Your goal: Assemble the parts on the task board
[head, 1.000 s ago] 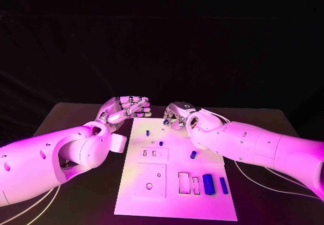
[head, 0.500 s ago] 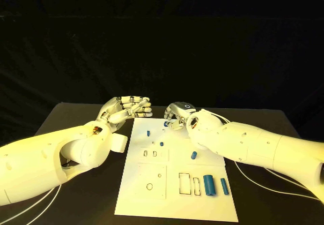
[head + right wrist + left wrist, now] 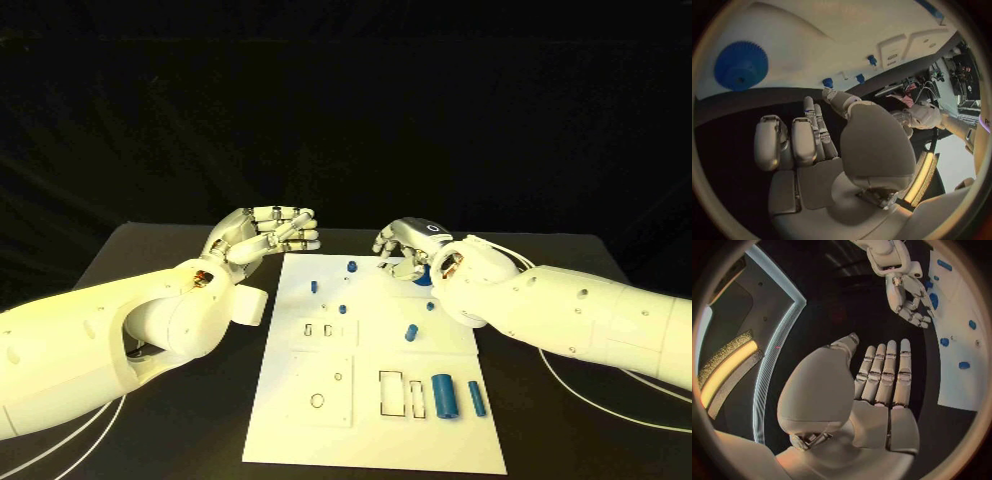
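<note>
- The white task board [image 3: 378, 400] lies in the middle of my black table [image 3: 159, 260], its far edge between my two hands. I judge the assembly barely begun: the rectangular slots and round holes on its near half look unfilled.
- My right hand [image 3: 411, 245] hovers at the board's 1 o'clock corner, fingers [image 3: 811, 132] partly curled with nothing in them. A blue toothed gear [image 3: 741, 65] lies flat on the board just beyond my fingertips; I take it for the next pick, which calls for a short reach and a grip on its rim.
- My left hand [image 3: 267, 235] waits off the board at 11 o'clock, fingers [image 3: 886, 372] straight, close together, holding nothing.
- Two blue cylinders [image 3: 446, 394] lie side by side at 5 o'clock; smaller blue pegs [image 3: 351, 267] scatter over the far half.
</note>
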